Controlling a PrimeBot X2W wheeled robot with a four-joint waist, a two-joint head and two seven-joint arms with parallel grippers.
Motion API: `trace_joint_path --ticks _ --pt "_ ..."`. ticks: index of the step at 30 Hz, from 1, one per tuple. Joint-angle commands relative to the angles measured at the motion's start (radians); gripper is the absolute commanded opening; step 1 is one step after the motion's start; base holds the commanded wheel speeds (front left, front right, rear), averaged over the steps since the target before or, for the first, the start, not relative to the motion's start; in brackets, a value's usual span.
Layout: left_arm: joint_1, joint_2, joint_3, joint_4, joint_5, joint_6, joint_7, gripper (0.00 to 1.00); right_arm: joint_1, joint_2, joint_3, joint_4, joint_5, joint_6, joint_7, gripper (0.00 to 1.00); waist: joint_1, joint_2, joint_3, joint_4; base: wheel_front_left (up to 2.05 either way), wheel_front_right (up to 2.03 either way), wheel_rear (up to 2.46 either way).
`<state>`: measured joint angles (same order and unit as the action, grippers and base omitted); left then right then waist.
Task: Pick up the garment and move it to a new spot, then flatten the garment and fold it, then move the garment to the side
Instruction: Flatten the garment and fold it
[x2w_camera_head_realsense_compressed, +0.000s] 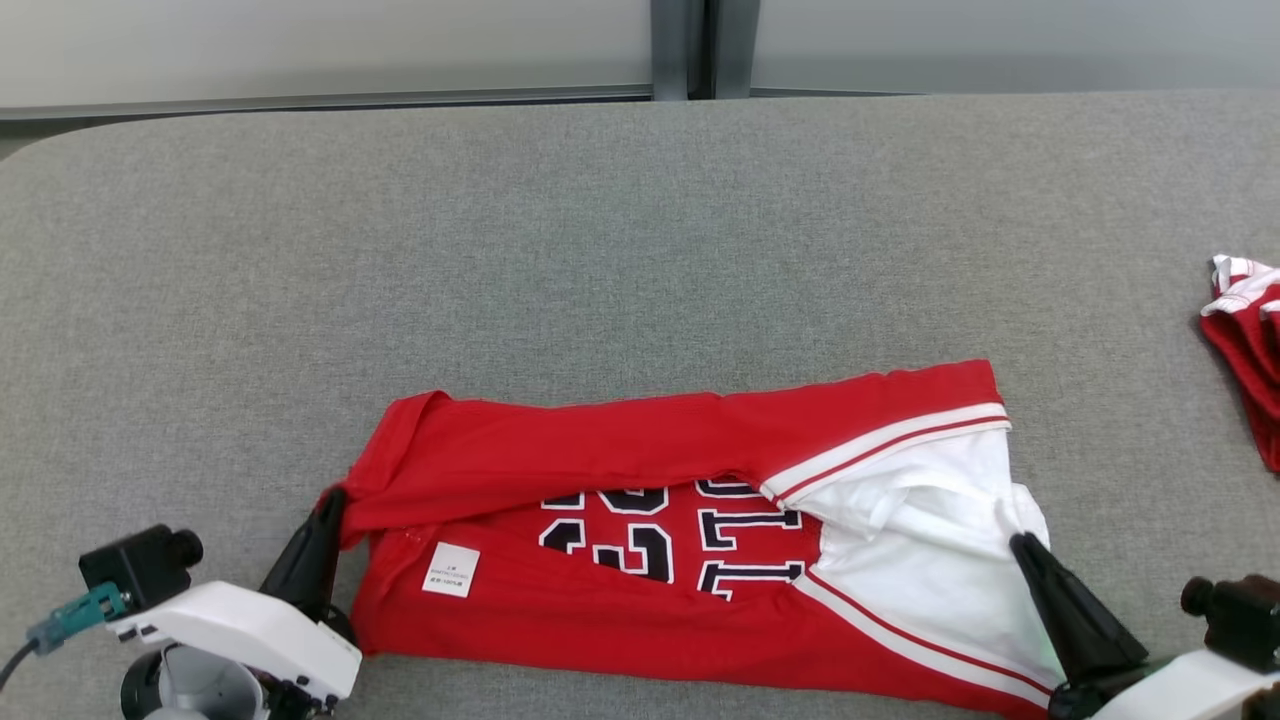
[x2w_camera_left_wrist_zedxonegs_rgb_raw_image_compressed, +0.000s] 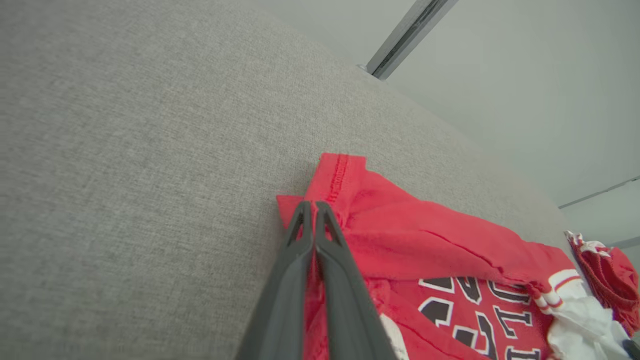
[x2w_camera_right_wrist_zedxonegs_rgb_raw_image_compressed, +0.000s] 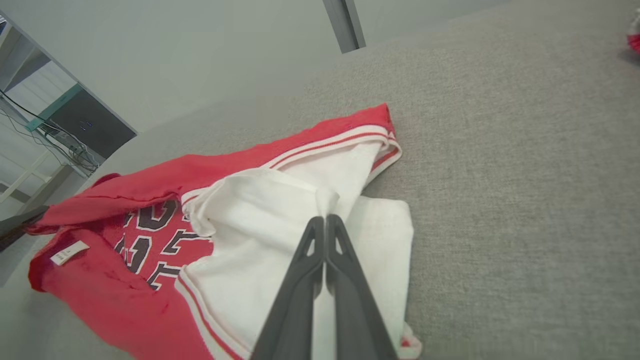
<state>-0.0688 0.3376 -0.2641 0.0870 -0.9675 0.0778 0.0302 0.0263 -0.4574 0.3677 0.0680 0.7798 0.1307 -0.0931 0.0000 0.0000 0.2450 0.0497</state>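
Observation:
The garment (x2w_camera_head_realsense_compressed: 620, 450) is a red jersey with white sleeves and dark numerals, partly folded along its length on the grey table near the front edge. My left gripper (x2w_camera_head_realsense_compressed: 332, 497) is shut on the garment's red left edge; the left wrist view shows its fingertips (x2w_camera_left_wrist_zedxonegs_rgb_raw_image_compressed: 315, 205) pinching red cloth (x2w_camera_left_wrist_zedxonegs_rgb_raw_image_compressed: 400, 235). My right gripper (x2w_camera_head_realsense_compressed: 1018, 543) is shut on the white sleeve at the garment's right end. In the right wrist view its tips (x2w_camera_right_wrist_zedxonegs_rgb_raw_image_compressed: 325, 219) clamp a raised fold of white fabric (x2w_camera_right_wrist_zedxonegs_rgb_raw_image_compressed: 260, 210).
A second red and white cloth (x2w_camera_head_realsense_compressed: 1245, 345) lies bunched at the table's right edge. The grey fabric table (x2w_camera_head_realsense_compressed: 600, 230) stretches wide behind the garment. A wall with a metal post (x2w_camera_head_realsense_compressed: 685, 45) stands behind the far edge.

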Motion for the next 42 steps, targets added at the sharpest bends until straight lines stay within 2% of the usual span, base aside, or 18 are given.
trace_joint_path --ticks 1,5,6,7,8,9,10,13,14,16,23,28,35,42 --pt "0.021 0.008 0.002 -0.012 -0.002 0.014 0.005 0.00 0.032 0.017 -0.022 -0.018 -0.012 0.000 0.022 0.00 0.0000 0.0000 -0.006 -0.003 0.00 0.00 0.00" --pt "0.052 0.005 -0.004 -0.017 -0.001 0.026 0.007 0.00 0.093 0.050 -0.063 -0.028 -0.058 0.000 0.075 0.00 0.0000 0.0000 -0.014 -0.006 0.00 0.00 0.00" --pt "0.059 0.003 -0.007 -0.015 -0.005 0.026 0.010 0.25 0.104 0.065 -0.065 -0.030 -0.059 0.000 0.090 0.00 0.0000 0.0000 -0.016 -0.007 0.00 0.00 0.00" --pt "0.064 0.007 -0.012 -0.011 0.004 0.030 0.010 0.76 0.110 0.081 -0.070 -0.037 -0.065 0.000 0.095 0.02 0.0000 0.0000 -0.017 -0.009 0.00 0.00 0.00" --pt "0.064 0.008 -0.010 -0.010 0.014 0.033 -0.003 1.00 0.114 0.084 -0.081 -0.039 -0.086 0.000 0.098 0.31 0.0000 0.0000 -0.019 -0.010 0.00 0.00 0.00" --pt "0.064 -0.003 -0.002 -0.013 0.014 0.036 -0.022 1.00 0.123 0.099 -0.092 -0.040 -0.087 0.000 0.099 0.70 0.0000 0.0000 -0.020 -0.012 0.00 0.00 0.00" --pt "0.066 -0.008 0.005 -0.017 0.027 0.041 -0.049 1.00 0.126 0.113 -0.100 -0.047 -0.102 0.000 0.088 1.00 0.0000 0.0000 -0.022 -0.014 0.00 0.00 0.00" --pt "0.069 -0.009 0.009 -0.030 0.107 0.071 -0.153 1.00 0.116 0.130 -0.129 -0.082 -0.172 0.000 0.055 1.00 0.0000 0.0000 -0.030 -0.024 0.00 0.00 0.00" --pt "0.071 -0.003 0.006 -0.034 0.147 0.089 -0.184 1.00 0.111 0.120 -0.149 -0.088 -0.228 0.000 0.043 1.00 0.0000 0.0000 -0.033 -0.026 0.00 0.00 0.00" --pt "0.072 -0.019 0.000 -0.053 0.190 0.110 -0.233 1.00 0.101 0.141 -0.181 -0.118 -0.298 0.000 0.015 1.00 0.0000 0.0000 -0.043 -0.030 0.00 0.00 0.00" --pt "0.064 -0.017 -0.019 -0.144 0.376 0.187 -0.287 1.00 0.069 0.206 -0.296 -0.220 -0.475 0.000 -0.018 1.00 0.0000 0.0000 -0.075 -0.047 0.00 0.00 0.00" --pt "0.070 -0.014 -0.025 -0.166 0.448 0.189 -0.294 1.00 0.061 0.228 -0.319 -0.223 -0.522 0.000 -0.004 1.00 0.0000 0.0000 -0.106 -0.053 0.00 0.00 0.00" --pt "0.136 -0.009 -0.035 -0.102 0.478 0.158 -0.296 1.00 0.106 0.241 -0.299 -0.162 -0.522 0.000 0.005 1.00 0.0000 0.0000 -0.179 -0.058 0.00 0.00 0.00" --pt "0.134 -0.005 -0.040 -0.077 0.480 0.152 -0.296 1.00 0.114 0.250 -0.297 -0.140 -0.512 0.000 0.002 1.00 0.0000 0.0000 -0.188 -0.062 0.00 0.00 0.00"
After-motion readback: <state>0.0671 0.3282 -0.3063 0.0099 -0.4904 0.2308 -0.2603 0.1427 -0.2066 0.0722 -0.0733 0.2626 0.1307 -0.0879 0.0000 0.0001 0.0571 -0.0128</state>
